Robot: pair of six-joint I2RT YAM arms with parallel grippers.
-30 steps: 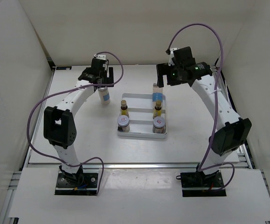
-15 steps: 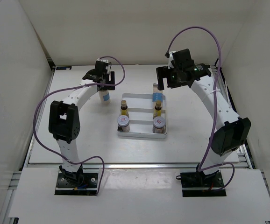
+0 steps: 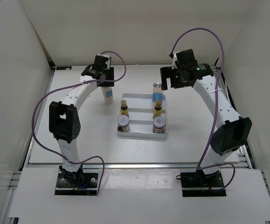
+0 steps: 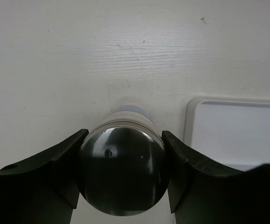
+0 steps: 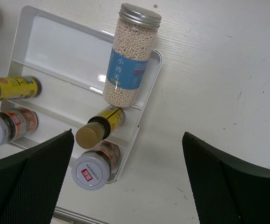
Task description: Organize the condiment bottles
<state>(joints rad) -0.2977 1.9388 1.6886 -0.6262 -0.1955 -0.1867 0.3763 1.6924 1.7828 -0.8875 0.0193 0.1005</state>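
A tall white bottle (image 3: 108, 93) with a silver cap (image 4: 121, 168) and a blue label stands on the table just left of the white tray (image 3: 142, 133). My left gripper (image 3: 105, 83) is over it, and both fingers press the cap's sides in the left wrist view. In the tray stand a second tall bottle (image 5: 130, 60) at the back right, two yellow bottles (image 3: 124, 108) (image 5: 100, 126) in the middle row, and two silver-lidded jars (image 3: 123, 122) (image 5: 93, 170) at the front. My right gripper (image 3: 169, 80) hovers open above the tray's back right corner, holding nothing.
The tray's back left compartment (image 5: 65, 51) holds nothing. White walls enclose the table on the left, back and right. The tray's near corner (image 4: 233, 130) lies close to the right of the gripped bottle.
My left gripper has dropped over the white bottle and closed its fingers onto the cap. The right gripper has drifted slightly to the right and stays open.
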